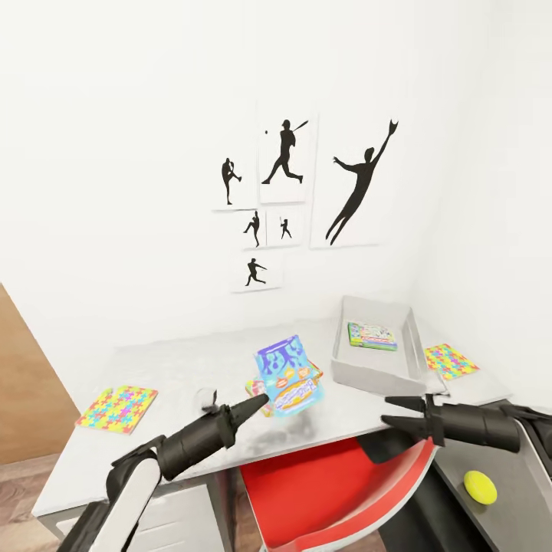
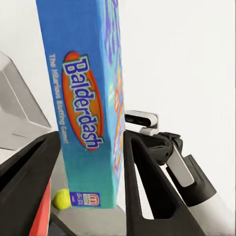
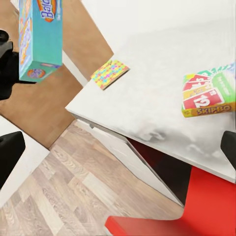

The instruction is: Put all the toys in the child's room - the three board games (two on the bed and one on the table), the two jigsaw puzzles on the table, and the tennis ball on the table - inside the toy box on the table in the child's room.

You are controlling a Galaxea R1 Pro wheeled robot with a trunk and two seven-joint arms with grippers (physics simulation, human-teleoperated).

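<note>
Left gripper [image 1: 257,400] clamped the teal-blue board game [image 1: 290,373], box upright between its fingers [image 2: 147,191] above the table [image 1: 176,368]. Right gripper [image 1: 395,410] hung open and empty, the toy box [image 1: 376,372] just beyond its fingertips, Skip-Bo box [image 3: 209,92] lying on the table ahead.

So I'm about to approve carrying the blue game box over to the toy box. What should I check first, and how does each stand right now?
1. Left gripper shut on Balderdash box: ok.
2. Box lifted off table: ok.
3. Room in toy box beside green-edged game: ok.
4. Right gripper open, free: ok.
5. Grip firmness: cannot tell.
6. Tennis ball on table: not ok, it lies lower, right of the red chair.
</note>
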